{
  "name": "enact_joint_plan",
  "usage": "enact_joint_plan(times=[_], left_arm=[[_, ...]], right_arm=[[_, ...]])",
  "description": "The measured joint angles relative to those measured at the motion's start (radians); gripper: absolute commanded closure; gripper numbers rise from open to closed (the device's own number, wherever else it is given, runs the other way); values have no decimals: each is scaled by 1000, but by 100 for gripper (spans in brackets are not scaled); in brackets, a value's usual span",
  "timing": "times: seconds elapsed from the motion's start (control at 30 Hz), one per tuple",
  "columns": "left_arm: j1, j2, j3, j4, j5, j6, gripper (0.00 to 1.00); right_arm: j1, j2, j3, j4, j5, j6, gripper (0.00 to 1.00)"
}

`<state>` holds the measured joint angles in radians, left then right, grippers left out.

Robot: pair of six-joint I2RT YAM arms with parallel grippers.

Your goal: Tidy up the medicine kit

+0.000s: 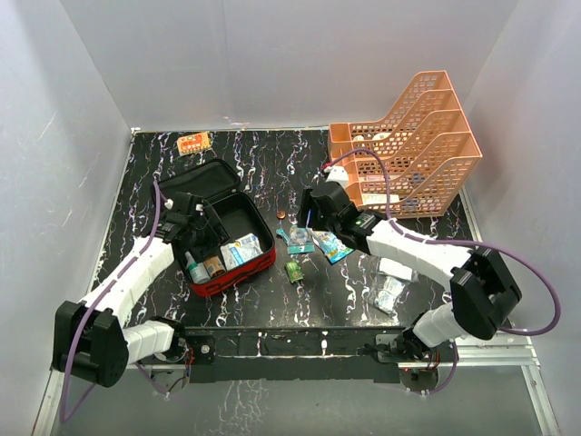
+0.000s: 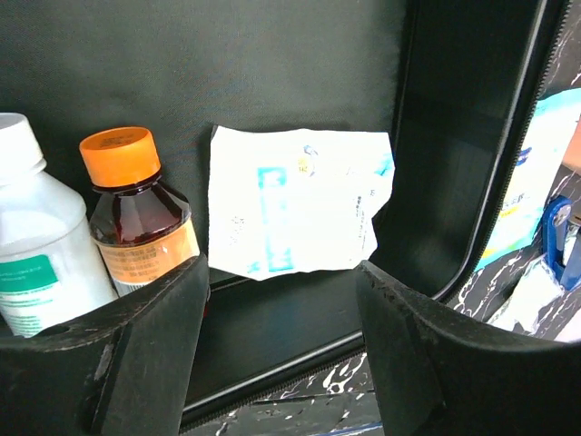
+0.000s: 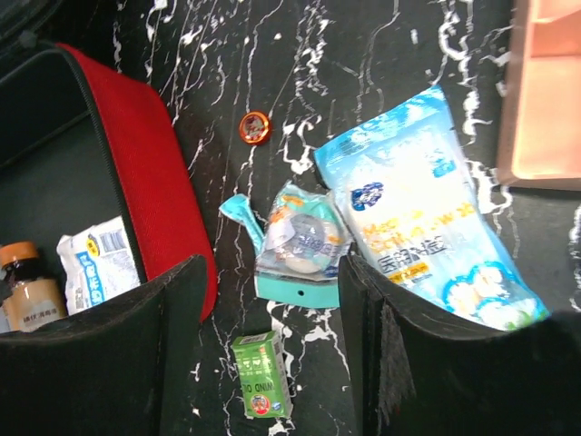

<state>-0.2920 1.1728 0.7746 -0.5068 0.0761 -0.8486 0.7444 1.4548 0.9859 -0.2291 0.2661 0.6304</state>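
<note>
The red medicine kit (image 1: pixel 238 269) lies open at the left, its black-lined lid (image 1: pixel 204 180) tipped back. Inside stand a white bottle (image 2: pixel 36 245) and a brown bottle with an orange cap (image 2: pixel 136 218), next to a white and teal packet (image 2: pixel 295 200). My left gripper (image 1: pixel 192 221) hangs open and empty over the kit's near rim (image 2: pixel 272 363). My right gripper (image 1: pixel 309 221) is open and empty above a teal packet (image 3: pixel 300 241). A blue pack (image 3: pixel 418 218) lies to the packet's right and a small green box (image 3: pixel 261 386) lies below it.
The orange tiered tray (image 1: pixel 408 145) stands at the back right and shows in the right wrist view (image 3: pixel 545 91). A small orange round cap (image 3: pixel 254 126) lies near the kit. Two white packets (image 1: pixel 392 282) lie at the right front. An orange packet (image 1: pixel 193 143) lies at the back left.
</note>
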Motion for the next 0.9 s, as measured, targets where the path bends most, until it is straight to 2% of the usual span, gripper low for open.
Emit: enact_joint_plan(times=[0.3,0.47,0.67,0.8,0.9], left_arm=[[0,-69,26,12,7,116,35],[0,-122,42,68,47,207,34],[0,-181,43,139,77,280,33],[0,-189,43,176,86,300,33],[0,-189,43,193,90,310,33]], right_arm=[[-44,-92,-10,-85,71,3,37],[-63,-193,-88,-178,138,35,36],[-94,-290,-179,-309,198,117,34],[-121,-294,-185,-399,234,211,31],[-156,-273,-186,-471,260,287,34]])
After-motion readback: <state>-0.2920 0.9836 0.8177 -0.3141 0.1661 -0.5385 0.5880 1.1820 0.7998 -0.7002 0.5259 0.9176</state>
